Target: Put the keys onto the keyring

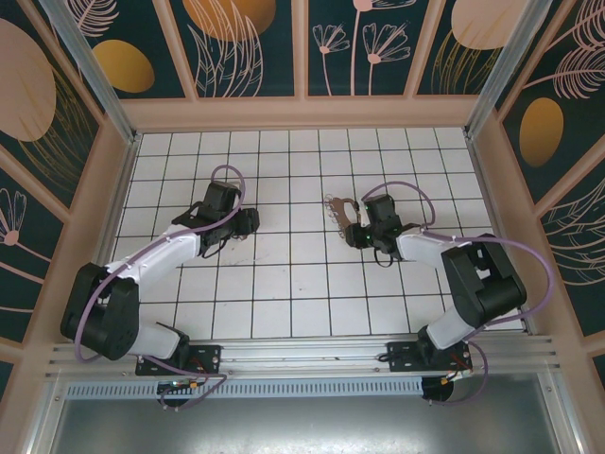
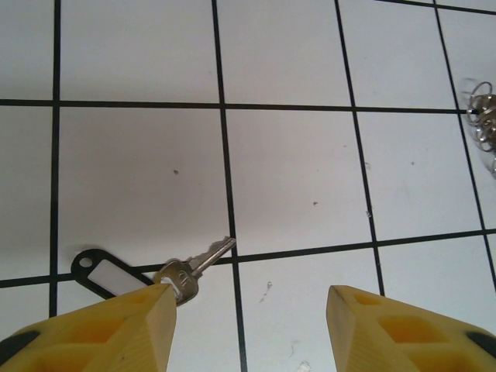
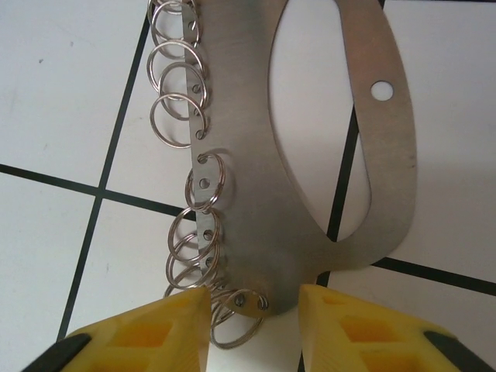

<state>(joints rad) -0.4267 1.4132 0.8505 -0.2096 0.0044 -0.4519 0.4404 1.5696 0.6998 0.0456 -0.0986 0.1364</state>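
- Two claws sit low over the white tiled worktop (image 1: 284, 293), both near its middle and well apart from each other.
- Right claw (image 3: 254, 293): its yellow fingers (image 3: 155, 333) are drawn in close on either side of the near end of the keyring (image 3: 248, 155), a flat grey metal plate with an oval cut-out and a small round hole.
- One finger is right at the plate's edge, and the other overlaps the silver split rings (image 3: 177, 120) strung along its side. I cannot tell whether it is truly pinching.
- From above, the keyring lies flat, right of centre and a little toward the far edge of the worktop.
- Left claw (image 2: 249, 298): roughly half open, nothing between its fingers.
- A small silver key (image 2: 194, 267) with a black oval tag (image 2: 105, 271) lies flat across a grid line, its head partly hidden behind one fingertip.
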